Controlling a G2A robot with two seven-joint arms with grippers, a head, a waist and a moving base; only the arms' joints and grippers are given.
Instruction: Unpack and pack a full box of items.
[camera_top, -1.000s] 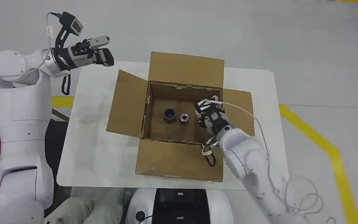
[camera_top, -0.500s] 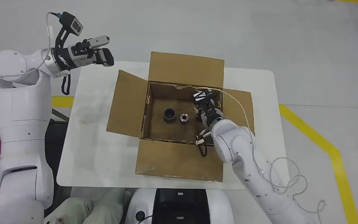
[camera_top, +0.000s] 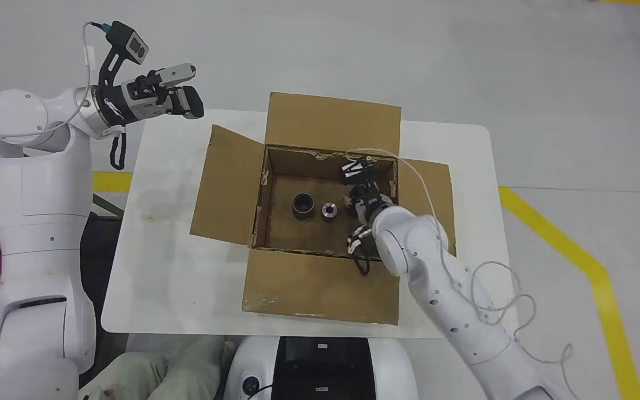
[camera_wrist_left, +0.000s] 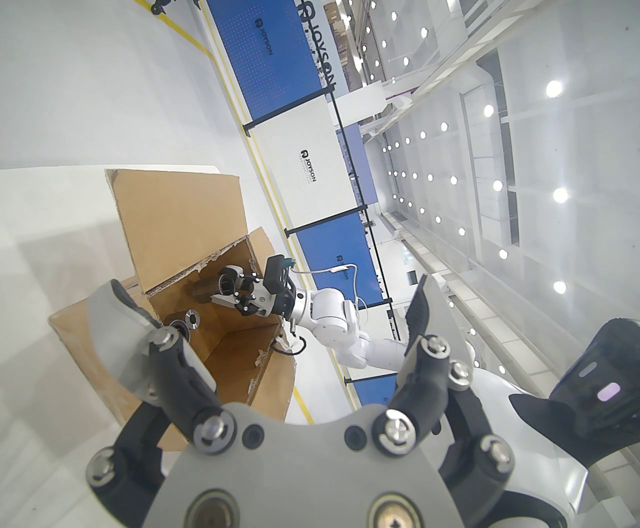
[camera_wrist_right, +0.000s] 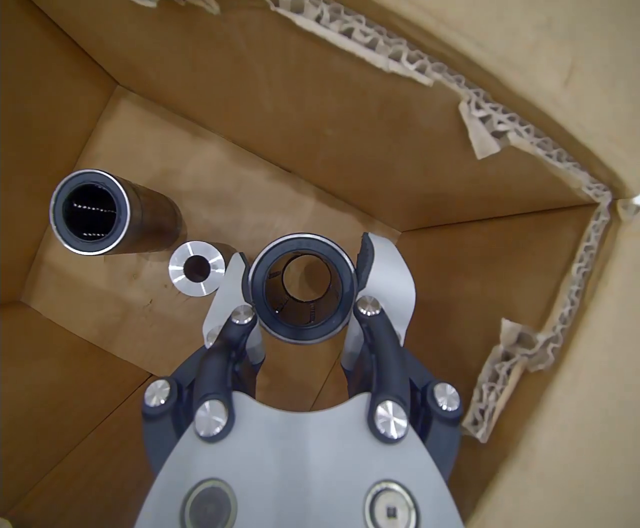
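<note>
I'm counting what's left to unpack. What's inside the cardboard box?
Inside the box: a tall dark tube, a small silver ring, and a black-rimmed tube gripped by the right hand. The floor under that hand is hidden.

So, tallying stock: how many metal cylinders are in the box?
3: tall dark one and small silver one on box floor, third in right gripper. Arm may hide more.

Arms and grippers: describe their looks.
The left arm and right arm are glossy white, rounded segments. Each wrist has a grey plate, silver screws, black linkages and pale jaws with dark pads. A white cable runs along the right arm; a black camera tops the left wrist.
</note>
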